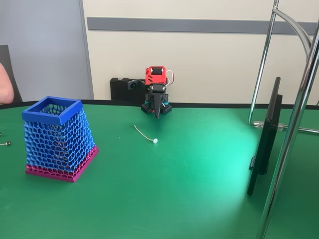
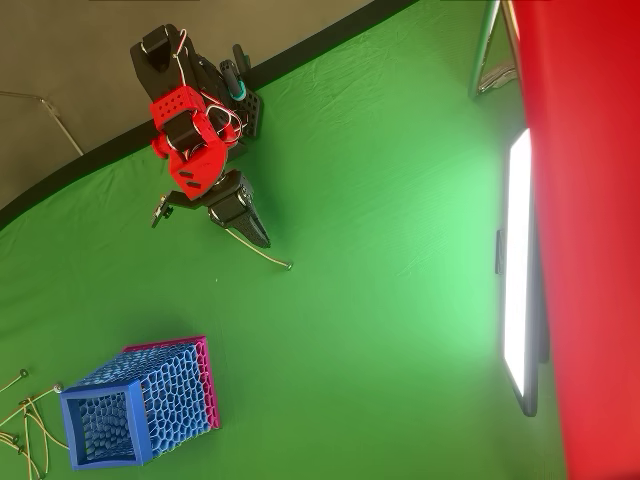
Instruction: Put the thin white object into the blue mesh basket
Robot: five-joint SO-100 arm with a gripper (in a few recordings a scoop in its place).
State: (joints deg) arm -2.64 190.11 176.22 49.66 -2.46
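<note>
Stick on the cloth, basket apart, my gripper behind the stick.

Fixed view: my gripper [image 1: 158, 113] hangs pointing down at the back of the green table [image 1: 199, 199], fingers pressed together as far as I can see, holding nothing. The thin white stick [image 1: 144, 134] lies flat just in front, ball end nearer the camera. The blue mesh basket [image 1: 59, 138] stands upright, well left.
Overhead view: gripper [image 2: 258, 237] tip sits beside the stick's middle; the basket [image 2: 140, 405] is well apart.
</note>
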